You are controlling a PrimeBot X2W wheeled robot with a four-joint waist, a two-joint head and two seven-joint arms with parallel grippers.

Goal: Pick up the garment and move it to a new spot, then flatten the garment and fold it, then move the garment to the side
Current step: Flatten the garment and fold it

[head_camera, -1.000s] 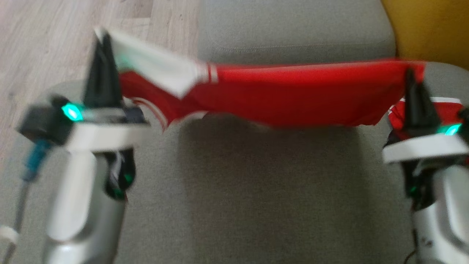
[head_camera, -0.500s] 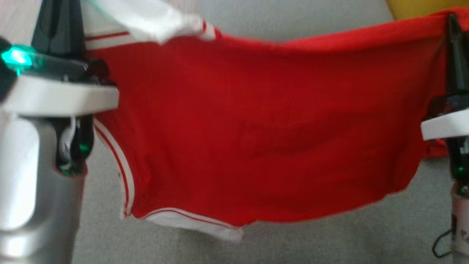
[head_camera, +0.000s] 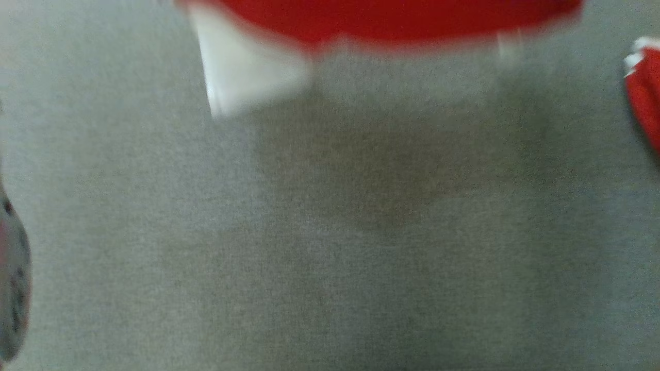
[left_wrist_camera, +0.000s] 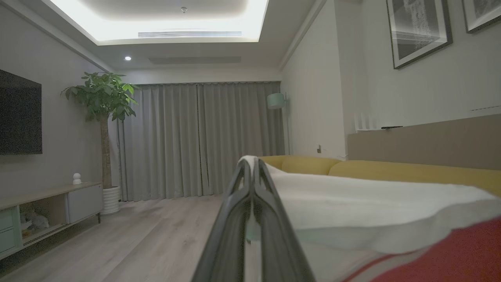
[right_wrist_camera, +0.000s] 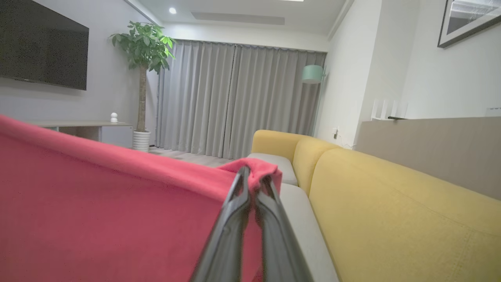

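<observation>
The red fabric garment with white sleeves and white striped trim [right_wrist_camera: 98,203] hangs stretched between the two claws, above the grey fabric sofa seat [head_camera: 330,232]. In the right wrist view the right claw [right_wrist_camera: 254,174] has its two long dark fingers pressed together on a bunched red corner of the cloth. The red sheet runs from there toward 9 o'clock.

In the left wrist view the left claw [left_wrist_camera: 253,162] is likewise pressed together, pinching the edge of a white sleeve [left_wrist_camera: 372,207]. The red body shows at 4 o'clock.

The head view is blurred. The garment's lower edge crosses 12 o'clock, a white flap dangles at 11 o'clock, and a shadow lies on the seat at the middle. A second bit of red and white cloth [head_camera: 644,93] sits at the 3 o'clock edge; I cannot tell whether it belongs to the same garment.

The yellow upholstered sofa back [right_wrist_camera: 391,203] rises at 3 o'clock in the right wrist view, with grey curtains [right_wrist_camera: 235,102] and a potted tree [right_wrist_camera: 143,58] beyond.
</observation>
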